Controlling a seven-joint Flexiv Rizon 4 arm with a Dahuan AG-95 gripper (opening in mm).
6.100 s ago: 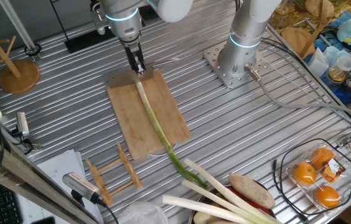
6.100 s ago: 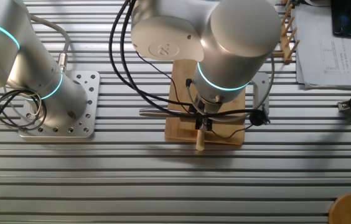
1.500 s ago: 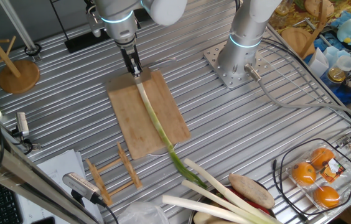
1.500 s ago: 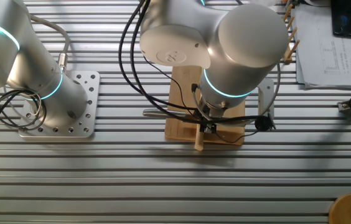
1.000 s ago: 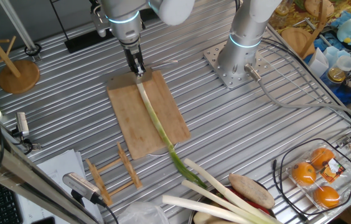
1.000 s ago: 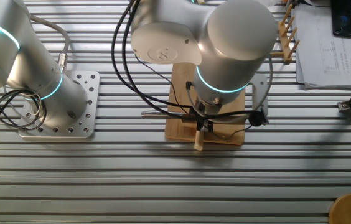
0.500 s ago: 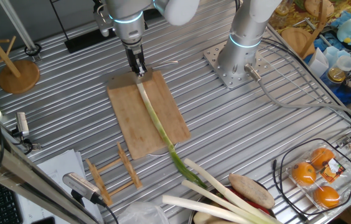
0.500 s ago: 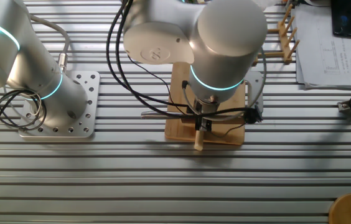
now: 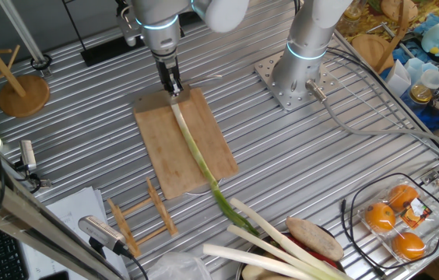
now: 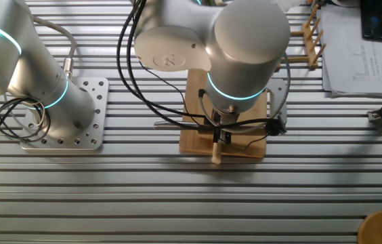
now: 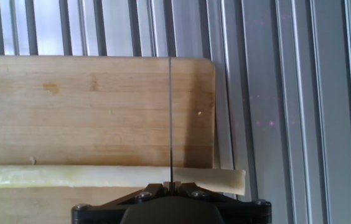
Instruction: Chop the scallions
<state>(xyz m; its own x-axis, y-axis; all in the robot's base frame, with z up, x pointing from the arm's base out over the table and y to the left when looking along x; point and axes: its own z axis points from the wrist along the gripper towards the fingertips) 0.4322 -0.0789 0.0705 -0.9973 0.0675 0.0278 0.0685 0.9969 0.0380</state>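
I've got the pincer (image 9: 174,87) clamped on a thin blade (image 11: 170,118) over the scallion's (image 9: 192,152) pale end, overhanging the cutting board's (image 9: 157,148) far edge; first chop pending, next move: straight press down.

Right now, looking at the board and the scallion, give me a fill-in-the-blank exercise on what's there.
1. The scallion lies on a wooden cutting ____.
2. In the hand view, the pale end of the scallion sticks out past the board's ____ edge.
3. The thin blade held at the hand crosses the board near the scallion's ____ end.
4. The basket holds ____ fruit.

Missing words: board; right; pale; orange
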